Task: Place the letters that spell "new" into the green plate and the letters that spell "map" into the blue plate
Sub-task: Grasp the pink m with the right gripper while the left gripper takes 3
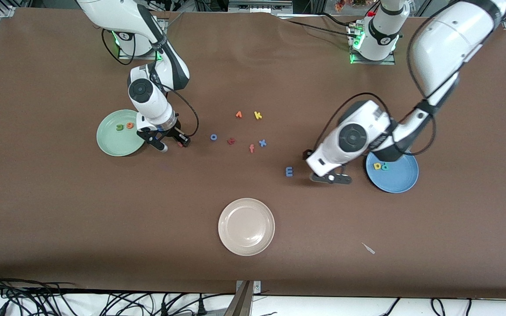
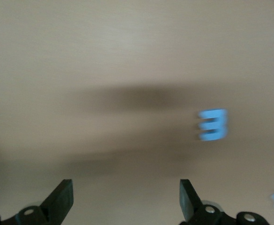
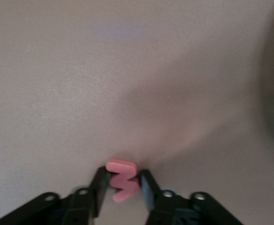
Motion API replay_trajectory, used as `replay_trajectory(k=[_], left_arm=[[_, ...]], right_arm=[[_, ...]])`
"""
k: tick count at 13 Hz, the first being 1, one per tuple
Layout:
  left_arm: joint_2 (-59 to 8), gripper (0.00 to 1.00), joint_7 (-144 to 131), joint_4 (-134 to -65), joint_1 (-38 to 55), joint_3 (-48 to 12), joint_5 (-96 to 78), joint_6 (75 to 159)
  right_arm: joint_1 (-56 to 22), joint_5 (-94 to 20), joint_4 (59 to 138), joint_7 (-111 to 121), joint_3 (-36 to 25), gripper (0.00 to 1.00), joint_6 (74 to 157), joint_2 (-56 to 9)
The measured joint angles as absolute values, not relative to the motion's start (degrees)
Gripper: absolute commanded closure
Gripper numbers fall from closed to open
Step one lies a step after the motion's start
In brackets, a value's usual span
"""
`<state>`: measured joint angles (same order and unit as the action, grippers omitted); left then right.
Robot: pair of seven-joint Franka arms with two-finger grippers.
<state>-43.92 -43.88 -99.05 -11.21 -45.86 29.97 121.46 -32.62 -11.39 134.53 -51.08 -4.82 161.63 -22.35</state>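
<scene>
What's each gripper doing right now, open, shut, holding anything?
Left gripper: open, empty, over the table beside the blue "m".
Right gripper: shut on the pinkish-red "w", beside the green plate.

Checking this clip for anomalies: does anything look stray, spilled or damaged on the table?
One oddity: a small pale scrap lies on the table, nearer the camera than the blue plate; it matches no letter. Nothing looks spilled or damaged.

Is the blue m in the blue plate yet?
Not yet. The blue m lies on the table, beside the open left gripper, outside the blue plate.
</scene>
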Motion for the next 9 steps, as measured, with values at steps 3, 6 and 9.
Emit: replay_trajectory(k=[3, 6, 9], left_arm=[[-44.8, 0.0, -52.4, -99.0, -2.2, -39.4, 30.0, 127.4], [-45.5, 0.02, -57.7, -96.9, 7.1, -31.4, 30.0, 129.8], [-47.6, 0.08, -59.3, -92.9, 9.6, -30.1, 30.0, 129.8]], right_arm=[[-32.6, -11.4, 134.2, -50.3, -5.0, 0.89, 160.4, -21.9], [-32.6, -11.4, 131.9, -43.5, -8.7, 0.89, 151.2, -19.5], [-32.4, -11.4, 131.1, -29.5, -18.6, 0.89, 139.0, -13.8]])
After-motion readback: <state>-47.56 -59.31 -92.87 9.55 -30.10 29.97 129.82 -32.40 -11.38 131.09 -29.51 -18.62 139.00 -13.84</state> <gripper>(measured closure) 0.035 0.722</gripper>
